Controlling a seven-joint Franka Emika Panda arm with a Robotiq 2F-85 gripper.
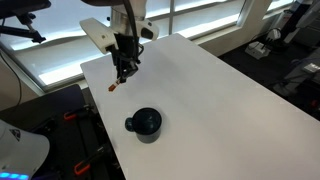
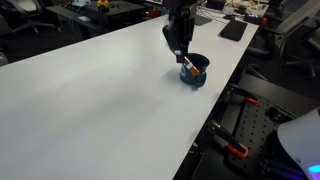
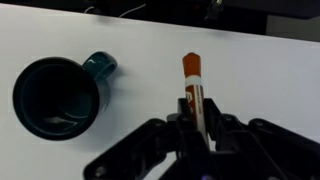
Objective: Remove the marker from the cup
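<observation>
The dark teal cup (image 1: 146,123) stands on the white table (image 1: 220,100), with its handle to one side and a dark inside in which no marker shows (image 3: 58,97). My gripper (image 1: 122,68) is shut on the reddish marker (image 1: 114,86), above the table and a short way to the side of the cup. In the wrist view the marker (image 3: 192,72) sticks out between my fingers (image 3: 198,125), beside the cup, with its orange tip forward. In an exterior view the marker (image 2: 187,70) overlaps the cup (image 2: 197,74) from that angle.
The table edge (image 1: 95,95) runs close to the gripper. Clamps and black frames (image 2: 235,150) sit below the table's side. Office chairs and desks stand around the table (image 2: 90,12).
</observation>
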